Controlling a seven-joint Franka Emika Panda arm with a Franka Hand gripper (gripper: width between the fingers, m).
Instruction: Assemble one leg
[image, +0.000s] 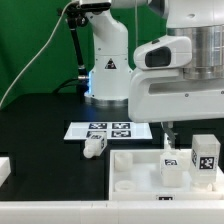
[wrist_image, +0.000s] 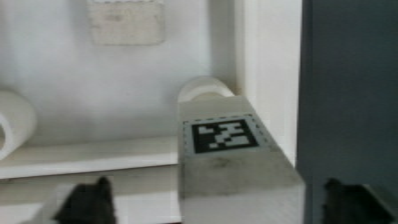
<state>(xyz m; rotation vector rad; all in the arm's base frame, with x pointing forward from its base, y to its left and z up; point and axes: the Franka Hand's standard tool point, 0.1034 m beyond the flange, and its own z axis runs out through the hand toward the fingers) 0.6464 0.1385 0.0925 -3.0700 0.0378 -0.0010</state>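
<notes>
The only print in sight was black-and-white square tags: one on the leg (wrist_image: 222, 137), several on the marker board (image: 100, 130), one on the slab's front edge; and a warning triangle on the arm's base (image: 108, 68). That leg stood on the white slab (image: 140, 172) under the wrist, between the jaws, which were released and spread wide, their dark fingertips (wrist_image: 89, 203) clear of its sides. A second leg (image: 205, 155) stood on the slab toward the exterior view's right. A third leg (image: 95, 146) lay on the black tabletop (image: 40, 125) near the marker board.
</notes>
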